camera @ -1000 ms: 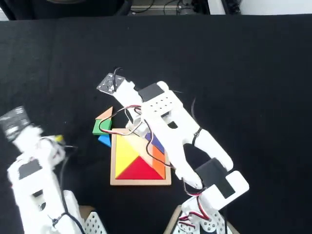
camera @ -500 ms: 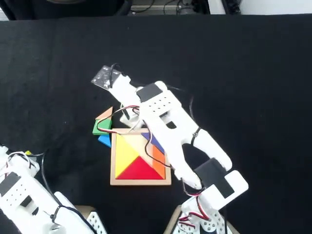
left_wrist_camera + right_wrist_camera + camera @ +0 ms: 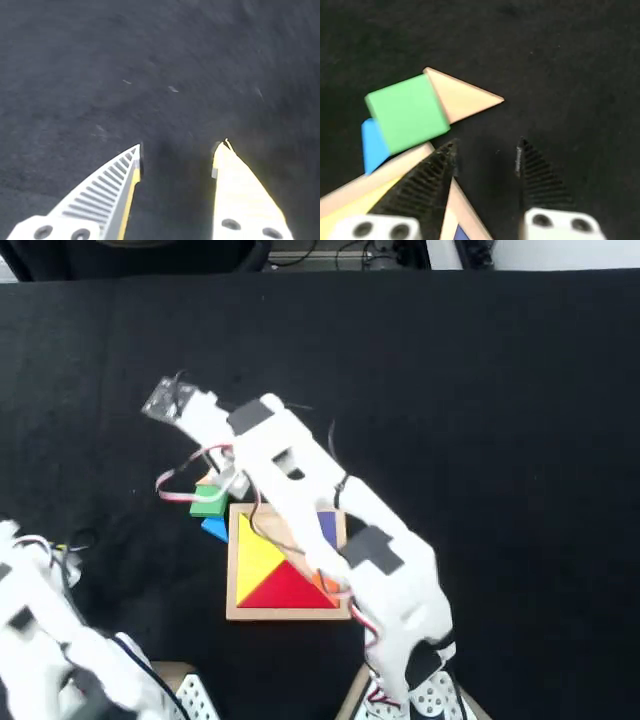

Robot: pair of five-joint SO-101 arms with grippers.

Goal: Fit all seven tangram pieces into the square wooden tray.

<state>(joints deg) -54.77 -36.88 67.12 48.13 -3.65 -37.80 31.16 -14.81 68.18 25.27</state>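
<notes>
Low in the centre of the high view, on a black tablecloth [image 3: 480, 390]: the square wooden tray [image 3: 288, 613], partly filled with a yellow triangle [image 3: 255, 552], a red triangle [image 3: 285, 588], an orange piece [image 3: 323, 584] and a violet-blue piece [image 3: 328, 528]. Crossed diagonally and partly hidden by the right arm [image 3: 300, 490]. Just outside the tray's upper-left corner: a green square [image 3: 207, 505], touching a tan triangle [image 3: 207, 480] above and a blue piece [image 3: 214, 528] below. Jaws of the right gripper [image 3: 486, 150] spread apart and empty, over bare cloth near the tan triangle's tip, one black finger [image 3: 420, 190] overlapping the tray rim. Jaws of the left gripper [image 3: 181, 150] likewise apart, empty, over bare cloth. At lower left, well apart from the tray: the left arm [image 3: 40, 630].
</notes>
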